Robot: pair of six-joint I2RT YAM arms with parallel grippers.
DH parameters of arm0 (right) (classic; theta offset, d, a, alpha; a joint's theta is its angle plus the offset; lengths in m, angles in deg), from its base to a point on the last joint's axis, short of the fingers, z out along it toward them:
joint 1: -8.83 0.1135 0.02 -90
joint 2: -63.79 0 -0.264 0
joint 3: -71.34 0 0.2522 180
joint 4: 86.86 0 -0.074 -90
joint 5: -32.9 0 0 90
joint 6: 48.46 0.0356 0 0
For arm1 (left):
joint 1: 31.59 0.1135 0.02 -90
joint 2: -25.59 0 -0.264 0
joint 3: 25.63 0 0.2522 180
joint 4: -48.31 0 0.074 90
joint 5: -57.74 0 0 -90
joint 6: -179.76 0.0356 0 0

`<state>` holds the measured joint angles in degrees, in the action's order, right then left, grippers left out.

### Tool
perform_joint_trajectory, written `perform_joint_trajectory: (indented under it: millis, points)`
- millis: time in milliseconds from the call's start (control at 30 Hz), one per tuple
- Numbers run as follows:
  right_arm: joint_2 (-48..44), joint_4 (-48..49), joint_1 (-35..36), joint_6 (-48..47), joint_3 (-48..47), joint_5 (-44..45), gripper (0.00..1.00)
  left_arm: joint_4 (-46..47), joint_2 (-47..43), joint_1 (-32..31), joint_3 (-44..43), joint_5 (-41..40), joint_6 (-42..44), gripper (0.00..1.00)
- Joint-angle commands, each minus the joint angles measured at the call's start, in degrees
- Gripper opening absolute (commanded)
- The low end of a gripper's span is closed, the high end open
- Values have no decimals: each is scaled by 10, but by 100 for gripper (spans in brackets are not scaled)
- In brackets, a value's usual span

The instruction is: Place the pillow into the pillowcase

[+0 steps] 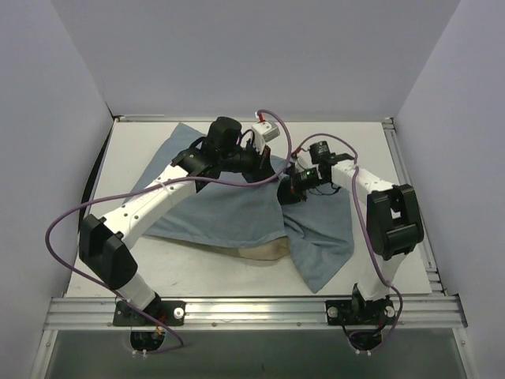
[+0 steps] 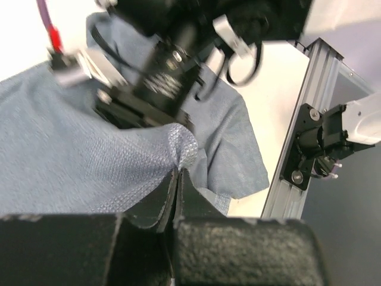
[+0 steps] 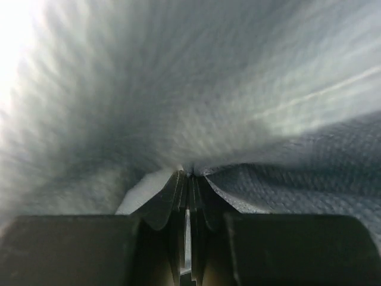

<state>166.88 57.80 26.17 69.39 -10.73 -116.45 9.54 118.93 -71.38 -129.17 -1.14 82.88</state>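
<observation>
Left gripper and right gripper are each pinched tight on a small fold of the limp grey-blue cloth pillowcase mid-table, the soft cream pillow apparently peeking out at its near hem; risk: thin pinches slipping, or catching both layers and closing the mouth.

The limp grey-blue cloth pillowcase is plain, with a fine weave. A cream-tan patch shows at one edge. The flat tabletop is plain white. The left arm and right arm are white with black joints, and their thin cables are purple.
</observation>
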Motion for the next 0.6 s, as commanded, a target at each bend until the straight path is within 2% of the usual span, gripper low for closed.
perform_joint_trajectory:
  millis: [0, 67, 100, 133, 200, 300, 400, 467, 500, 533, 567]
  points:
    - [16, 111, -30, 103, -81, 10, 0, 51, -41, -21, 30, 26, -4, 0]
    - [38, 209, -51, 170, -115, 16, 0, 51, -50, -29, 51, 46, 4, 0]
    - [42, 258, -54, 238, -127, 20, 0, 49, -52, -34, 66, 54, 6, 0]
    - [47, 339, -55, 265, -129, 25, 0, 48, -49, -40, 70, 61, 9, 0]
    - [57, 393, -50, 308, -138, 25, 0, 51, -41, -46, 72, 68, 11, 0]
    - [77, 390, -44, 302, -137, 27, 0, 79, -12, -61, 69, 63, 19, 0]
    - [92, 342, -66, 252, -139, 17, 21, 116, 46, -66, 51, 44, 11, 0]
    - [76, 272, -91, 179, -124, 5, 42, 137, 98, -65, 22, 32, 9, 1]
    - [68, 182, -118, 136, -120, 4, 51, 143, 115, -64, 8, 28, 8, 18]
    - [56, 125, -134, 94, -121, 0, 59, 148, 144, -63, -3, 27, 8, 30]
    - [53, 70, -150, 1, -132, -8, 59, 143, 155, -61, -27, 22, 16, 36]
